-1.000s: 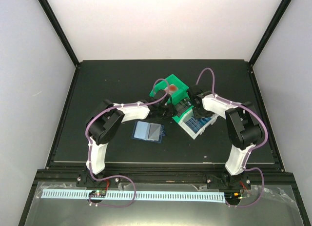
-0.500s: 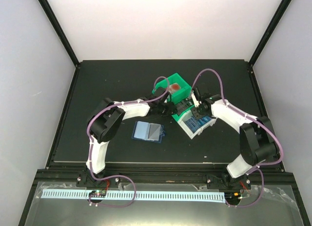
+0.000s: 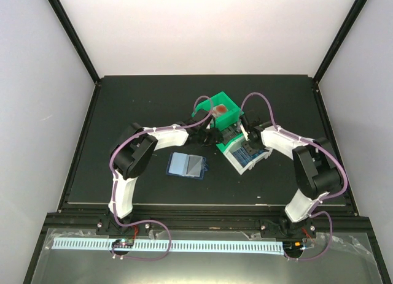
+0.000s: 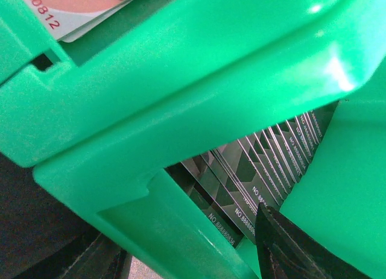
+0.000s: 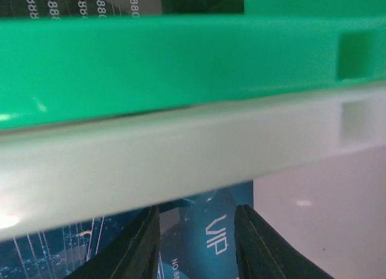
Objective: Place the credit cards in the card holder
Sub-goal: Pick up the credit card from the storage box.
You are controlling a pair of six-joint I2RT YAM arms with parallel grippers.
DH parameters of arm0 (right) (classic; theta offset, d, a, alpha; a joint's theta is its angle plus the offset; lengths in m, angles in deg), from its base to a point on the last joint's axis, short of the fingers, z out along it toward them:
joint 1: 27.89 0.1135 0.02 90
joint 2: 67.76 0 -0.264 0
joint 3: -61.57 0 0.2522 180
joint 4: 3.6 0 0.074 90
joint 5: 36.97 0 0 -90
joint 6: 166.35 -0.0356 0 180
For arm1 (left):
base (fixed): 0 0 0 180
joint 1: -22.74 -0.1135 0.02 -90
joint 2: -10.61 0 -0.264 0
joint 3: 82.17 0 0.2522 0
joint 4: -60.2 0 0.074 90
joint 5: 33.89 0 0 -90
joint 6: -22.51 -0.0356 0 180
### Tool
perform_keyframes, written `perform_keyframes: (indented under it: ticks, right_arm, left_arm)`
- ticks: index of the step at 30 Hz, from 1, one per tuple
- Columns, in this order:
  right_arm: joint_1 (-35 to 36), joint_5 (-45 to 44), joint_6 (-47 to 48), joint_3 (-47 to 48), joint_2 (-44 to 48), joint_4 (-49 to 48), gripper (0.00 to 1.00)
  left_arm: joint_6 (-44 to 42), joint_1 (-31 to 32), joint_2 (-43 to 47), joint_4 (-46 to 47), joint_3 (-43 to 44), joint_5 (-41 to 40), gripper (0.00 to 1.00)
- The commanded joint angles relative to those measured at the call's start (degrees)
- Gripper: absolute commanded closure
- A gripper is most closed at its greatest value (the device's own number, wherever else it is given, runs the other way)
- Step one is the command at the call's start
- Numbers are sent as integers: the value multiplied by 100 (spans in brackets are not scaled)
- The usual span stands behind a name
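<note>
Change over the last second:
- The right arm's elbow swung out to the right, then came part of the way back. The right hand [image 3: 244, 137] is over the white bin [image 3: 237, 164], much as before.
- The left arm, left hand [image 3: 210, 132] and card holder [image 3: 187, 165] have not moved.

Card holder: lies open and flat on the black tabletop [image 3: 135, 106]. It is in front of the left hand and well apart from both hands.

Credit cards:
- A stack of dark cards [image 4: 265, 164] stands on edge inside the green bin [image 3: 227, 118].
- A red-and-white card [image 4: 78, 5] lies in the back of the green bin.
- Blue cards [image 3: 253, 154] lie in the white bin.

Left hand: pressed close against the green bin. One finger [image 4: 289, 249] is just beside the dark stack. Cannot tell whether the hand is gripping or free.

Right hand: reaching down inside the white bin, just under its rim. The fingers [image 5: 142, 243] stand a narrow gap apart. A blue card [image 5: 211, 243] marked VIP lies flat below them and shows through the gap. Nothing is clamped.
</note>
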Motion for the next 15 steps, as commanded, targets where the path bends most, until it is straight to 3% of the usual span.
perform_keyframes:
  ticks: [1, 8, 15]
  right_arm:
    - [57, -681, 164, -92, -355, -56, 63]
    - [58, -1580, 185, -93, -404, -355, 67]
    - [58, -1448, 116, -54, -23, -425, 68]
  left_arm:
    - [-244, -50, -302, -375, -71, -120, 45]
    - [-248, -51, -331, -376, -124, -151, 47]
    - [-253, -58, -329, -365, -153, -162, 48]
